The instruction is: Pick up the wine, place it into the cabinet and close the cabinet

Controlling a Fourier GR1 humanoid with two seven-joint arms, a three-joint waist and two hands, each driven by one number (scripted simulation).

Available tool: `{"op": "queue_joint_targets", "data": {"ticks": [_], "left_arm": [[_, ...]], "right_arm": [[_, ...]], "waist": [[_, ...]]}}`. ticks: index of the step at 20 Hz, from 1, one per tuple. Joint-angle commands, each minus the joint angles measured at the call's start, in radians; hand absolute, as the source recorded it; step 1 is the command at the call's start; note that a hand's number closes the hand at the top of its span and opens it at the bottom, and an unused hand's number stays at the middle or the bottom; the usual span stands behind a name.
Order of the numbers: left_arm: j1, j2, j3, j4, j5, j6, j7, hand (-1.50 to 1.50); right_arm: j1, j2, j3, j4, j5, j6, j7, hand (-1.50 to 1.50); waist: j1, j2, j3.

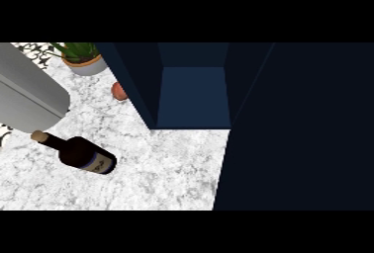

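White marbled worktop (168, 163) is seen from above. No hand is shown, so neither grip can be told. Near the left edge the wine (79, 152) stands upright, cork up-left. Behind it the dark cabinet (191, 94) is stood open, its compartment bare. A potted plant (82, 58) is set at the back left corner.

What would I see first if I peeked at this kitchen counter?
Your eye would land on the dark wine bottle standing out against the white marble counter at the left. Next comes the big dark blue cabinet, open at the top middle, with its door filling the right side. A potted plant and a grey box-like thing sit at the upper left, and no robot hand shows.
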Motion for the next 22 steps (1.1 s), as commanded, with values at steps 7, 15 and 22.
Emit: {"op": "queue_joint_targets", "data": {"ticks": [7, 15, 22], "left_arm": [[-0.044, -0.063, -0.055, -0.001, -0.124, 0.045, 0.025, -1.50], [-0.068, -0.139, -0.083, 0.153, -0.281, -0.095, -0.038, -1.50], [-0.071, -0.166, -0.086, 0.229, -0.338, -0.159, -0.055, -1.50]], "right_arm": [[-0.091, -0.029, 0.053, -0.141, 0.138, -0.093, 0.149, -1.50], [-0.104, -0.076, 0.095, -0.158, 0.174, -0.145, 0.178, -1.50], [-0.138, -0.111, 0.108, -0.194, 0.166, -0.183, 0.221, -1.50]], "waist": [[-0.007, 0.001, 0.000], [-0.016, 0.001, -0.001], [-0.011, 0.000, -0.001]]}}
